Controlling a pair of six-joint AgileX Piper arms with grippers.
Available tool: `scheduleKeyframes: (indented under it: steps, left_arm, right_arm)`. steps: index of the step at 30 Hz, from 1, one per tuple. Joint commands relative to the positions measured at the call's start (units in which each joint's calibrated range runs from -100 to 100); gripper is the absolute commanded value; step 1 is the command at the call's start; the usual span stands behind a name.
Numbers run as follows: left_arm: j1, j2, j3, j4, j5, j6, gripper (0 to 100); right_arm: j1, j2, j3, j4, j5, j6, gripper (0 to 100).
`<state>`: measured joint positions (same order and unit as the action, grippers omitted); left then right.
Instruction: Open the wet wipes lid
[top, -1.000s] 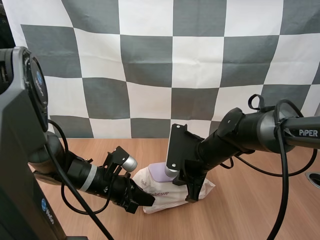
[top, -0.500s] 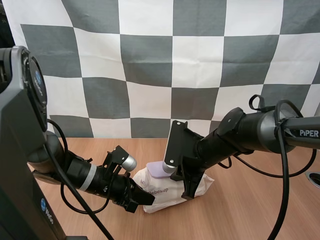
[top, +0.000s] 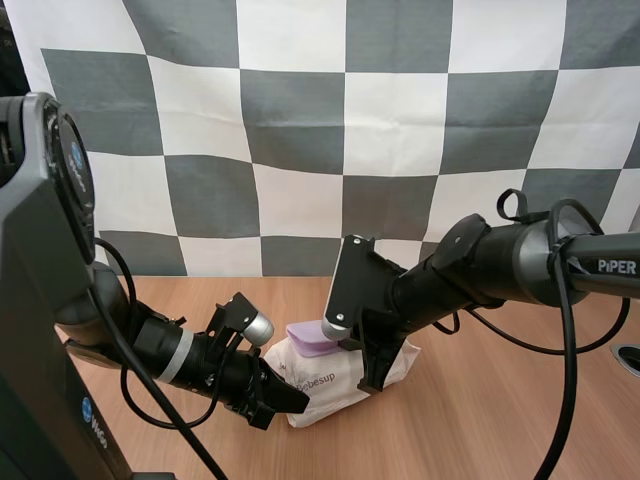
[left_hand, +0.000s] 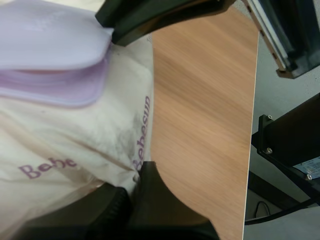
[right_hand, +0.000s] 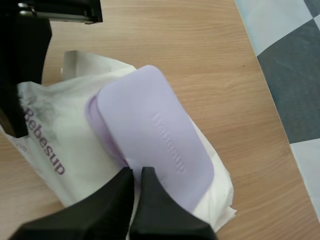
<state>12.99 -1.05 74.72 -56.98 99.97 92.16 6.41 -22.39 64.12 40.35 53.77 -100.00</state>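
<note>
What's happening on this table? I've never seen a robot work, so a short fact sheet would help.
item: pack of wet wipes, lying on the wooden table
lid: purple, one edge raised off its base, not fully open
left fingers: shut on an edge of the pack
right fingers: pinching the lid's edge

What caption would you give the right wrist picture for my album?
Right pincer nips the edge of the lilac lid on a white wet wipes pack lying on a wooden table.
</note>
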Motion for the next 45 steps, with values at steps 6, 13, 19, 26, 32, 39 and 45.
scheduleKeyframes:
  steps: [6,13,19,26,32,39,45]
  left_arm:
    - [-0.05,0.0,0.0,3.0,0.0,0.4,0]
    - [-0.05,0.0,0.0,4.8,0.0,0.8,0]
    - [-0.05,0.0,0.0,6.5,0.0,1.2,0]
    - [-0.05,0.0,0.0,8.3,0.0,1.2,0]
    - [-0.05,0.0,0.0,10.1,0.0,1.2,0]
    - [-0.05,0.0,0.0,7.7,-0.3,0.3,0]
    - [-0.05,0.0,0.0,6.9,-5.3,-1.1,16]
  right_arm:
    - [0.0,0.0,-3.9,2.6,-4.3,0.0,0]
    - [0.0,0.0,-5.6,5.3,-4.8,0.0,0]
    - [1.4,0.0,-5.6,10.1,-6.3,0.0,0]
    - [6.1,1.1,-5.6,12.2,-19.3,0.0,0]
    - [6.4,4.9,-5.8,12.5,-28.0,0.0,0]
    - [6.4,5.9,-5.9,12.5,-29.0,0.0,0]
    - [6.4,5.9,-5.9,12.5,-29.0,0.0,0]
